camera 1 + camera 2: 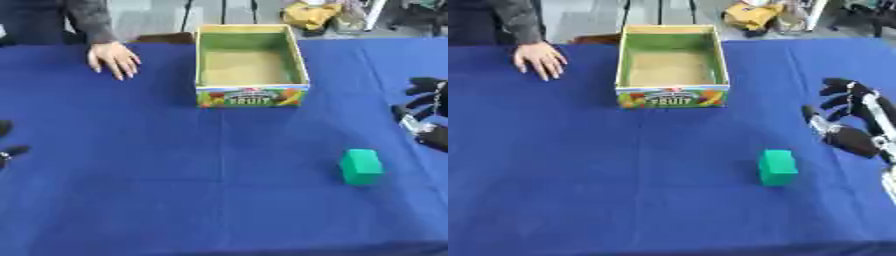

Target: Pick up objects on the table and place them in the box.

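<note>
Blue table [131,190]: box [251,95], green block [360,166] apart.

blue tablecloth [131,175], yellow bag [312,14] behind

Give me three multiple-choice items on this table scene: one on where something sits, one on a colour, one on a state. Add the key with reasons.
1. Where is the green block?
A. inside the box
B. on the blue cloth, nearer the camera than the box and toward the robot's right
C. under the person's hand

2. What colour are the inner walls of the box?
A. green
B. red
C. white

3. What state is the right hand in?
A. shut on the block
B. open, holding nothing
C. flat on the box rim

Key: B, the block lies alone on the cloth; A, the inner walls are green; B, its fingers are spread, apart from the block.
</note>
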Robot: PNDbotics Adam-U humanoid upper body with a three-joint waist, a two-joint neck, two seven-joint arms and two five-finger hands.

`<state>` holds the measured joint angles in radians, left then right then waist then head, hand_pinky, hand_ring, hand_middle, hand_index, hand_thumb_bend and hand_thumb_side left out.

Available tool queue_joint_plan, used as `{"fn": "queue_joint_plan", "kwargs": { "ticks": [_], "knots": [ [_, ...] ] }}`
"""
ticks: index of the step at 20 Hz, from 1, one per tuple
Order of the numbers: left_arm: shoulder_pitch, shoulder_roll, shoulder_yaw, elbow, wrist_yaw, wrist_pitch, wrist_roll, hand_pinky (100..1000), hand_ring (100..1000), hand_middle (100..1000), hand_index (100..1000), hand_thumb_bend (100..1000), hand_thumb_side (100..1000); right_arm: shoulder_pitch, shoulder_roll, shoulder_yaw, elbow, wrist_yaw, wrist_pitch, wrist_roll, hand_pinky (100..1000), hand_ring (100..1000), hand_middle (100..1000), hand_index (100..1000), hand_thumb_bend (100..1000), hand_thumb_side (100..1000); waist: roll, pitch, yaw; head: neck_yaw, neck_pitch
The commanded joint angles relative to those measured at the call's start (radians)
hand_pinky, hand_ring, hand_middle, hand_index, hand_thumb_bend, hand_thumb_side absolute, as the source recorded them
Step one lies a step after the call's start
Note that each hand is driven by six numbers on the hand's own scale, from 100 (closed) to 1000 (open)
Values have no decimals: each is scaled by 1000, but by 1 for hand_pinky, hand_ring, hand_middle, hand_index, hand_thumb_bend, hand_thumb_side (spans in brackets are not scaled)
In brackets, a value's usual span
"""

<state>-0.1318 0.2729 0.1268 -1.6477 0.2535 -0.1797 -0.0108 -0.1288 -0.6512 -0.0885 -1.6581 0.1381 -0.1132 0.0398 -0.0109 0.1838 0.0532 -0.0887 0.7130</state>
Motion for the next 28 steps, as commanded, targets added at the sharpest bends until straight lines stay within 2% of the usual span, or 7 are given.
{"fn": "queue_joint_plan", "kwargs": {
  "ticks": [1,2,6,11,16,28],
  "knots": [
    [-4,16,8,-15,-5,-1,5,672,898,745,751,563,720,-13,-74,0,-26,7,-5,31,557,691,725,883,370,372,-3,-15,-3,4,9],
    [-4,17,8,-15,-5,-1,6,672,898,745,751,563,720,-14,-85,3,-28,8,-7,42,561,695,727,884,370,387,-5,-16,-3,4,9],
    [-1,22,8,-13,-7,-1,6,672,898,745,751,563,719,-21,-132,22,-34,18,-17,100,588,734,748,887,357,351,-11,-18,-3,8,11],
    [1,27,8,-13,-10,-1,6,672,898,745,751,564,718,-43,-200,62,-41,29,-32,200,604,752,759,886,352,294,-19,-21,-1,10,13],
    [2,30,7,-12,-11,0,5,672,898,745,751,565,718,-77,-250,108,-48,22,-42,281,610,758,763,886,354,273,-22,-23,2,7,17],
    [1,31,5,-12,-10,0,3,671,898,745,750,566,718,-109,-269,186,0,8,-45,393,611,760,764,884,354,267,-24,-20,4,1,22]
  ]
}}
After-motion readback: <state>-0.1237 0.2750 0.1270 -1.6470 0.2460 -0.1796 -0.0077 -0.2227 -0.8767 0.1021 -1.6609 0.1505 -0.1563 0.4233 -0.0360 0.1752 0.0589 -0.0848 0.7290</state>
